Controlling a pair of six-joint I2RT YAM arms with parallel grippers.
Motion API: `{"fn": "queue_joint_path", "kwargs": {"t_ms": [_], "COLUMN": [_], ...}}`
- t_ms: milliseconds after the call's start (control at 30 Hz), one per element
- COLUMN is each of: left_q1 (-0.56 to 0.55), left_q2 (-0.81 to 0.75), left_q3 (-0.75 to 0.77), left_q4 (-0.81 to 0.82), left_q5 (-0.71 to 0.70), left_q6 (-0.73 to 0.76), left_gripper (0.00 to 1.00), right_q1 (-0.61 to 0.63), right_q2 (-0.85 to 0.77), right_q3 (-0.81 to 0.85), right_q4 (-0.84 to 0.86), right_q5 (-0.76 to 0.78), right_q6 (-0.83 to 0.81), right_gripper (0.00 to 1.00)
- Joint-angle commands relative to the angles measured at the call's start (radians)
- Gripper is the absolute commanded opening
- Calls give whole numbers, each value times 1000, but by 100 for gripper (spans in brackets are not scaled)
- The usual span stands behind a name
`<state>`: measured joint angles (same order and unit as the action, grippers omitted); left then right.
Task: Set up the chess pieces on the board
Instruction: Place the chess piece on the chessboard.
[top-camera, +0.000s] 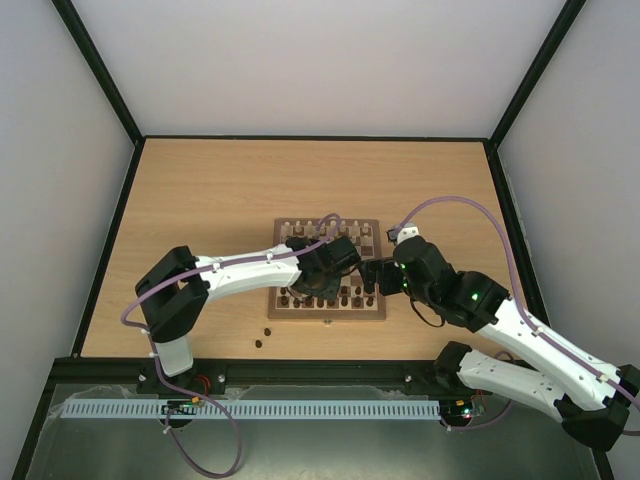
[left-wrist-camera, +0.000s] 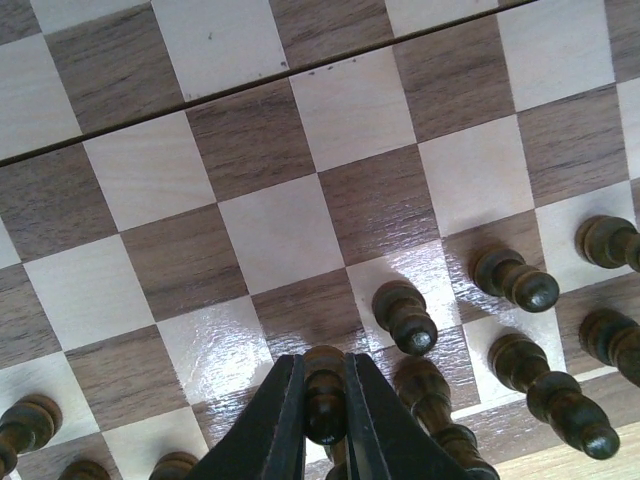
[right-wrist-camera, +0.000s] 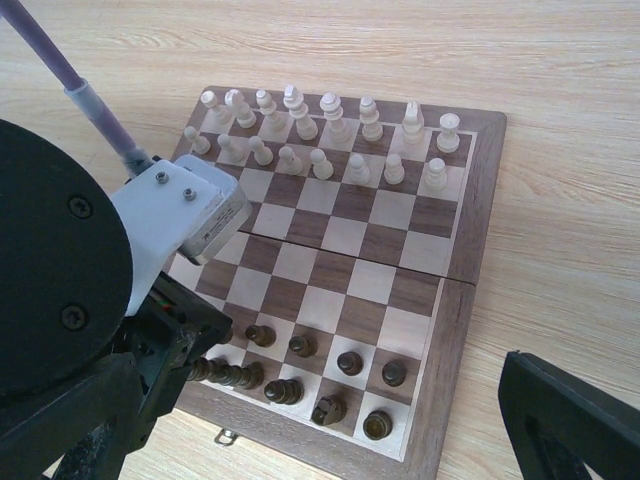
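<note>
- The board (right-wrist-camera: 340, 235) lies flat on the wooden table (top-camera: 200, 200), nearer the table's near edge than its far edge, with its metal clasp (right-wrist-camera: 228, 435) on the near rim.
- The left gripper (left-wrist-camera: 323, 375) is closed tight on one dark piece (left-wrist-camera: 324, 400) over the near-left part of the board.
- This held piece sits squarely between the two fingers (left-wrist-camera: 270, 420). Its long axis runs in line with them, and its rounded end is toward the wrist.
- It cannot be told whether the held piece's base touches the square beneath it.
- The other dark pieces (right-wrist-camera: 348, 362) stand upright in two short rows along the board's near edge, on both sides of the held one.
- The pale pieces (right-wrist-camera: 320, 130) stand upright in two rows along the far edge.
- Two more dark pieces (top-camera: 263, 337) lie on the table, off the board's near-left corner.
- The right gripper (top-camera: 371, 277) hangs at the board's right edge with its jaws spread wide, gripping nothing.
- From above, the left arm (top-camera: 240, 268) hides the held piece and the middle of the board.
- In the right wrist view, the left wrist covers the near-left corner.
- The left wrist view cuts off several pieces at its bottom edge.
</note>
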<state>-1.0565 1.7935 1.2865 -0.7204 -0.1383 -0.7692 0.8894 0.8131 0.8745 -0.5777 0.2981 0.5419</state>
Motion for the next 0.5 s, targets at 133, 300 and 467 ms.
{"fn": "queue_joint_path", "kwargs": {"t_ms": [133, 300, 467], "left_q1": [16, 23, 27], "left_q2": [32, 33, 39], "left_q3": [-23, -35, -34], "left_q4": [25, 35, 44], "left_q5": [1, 3, 3], "left_q6": [7, 7, 12], "left_gripper": [5, 5, 5], "right_q1": [0, -1, -1], "right_q2": [-12, -12, -12], "right_q3": [11, 9, 9], "right_q4": [-8, -7, -5], "right_q5": [-8, -10, -12], "right_q6": [-2, -3, -3], "right_gripper": [99, 99, 99]}}
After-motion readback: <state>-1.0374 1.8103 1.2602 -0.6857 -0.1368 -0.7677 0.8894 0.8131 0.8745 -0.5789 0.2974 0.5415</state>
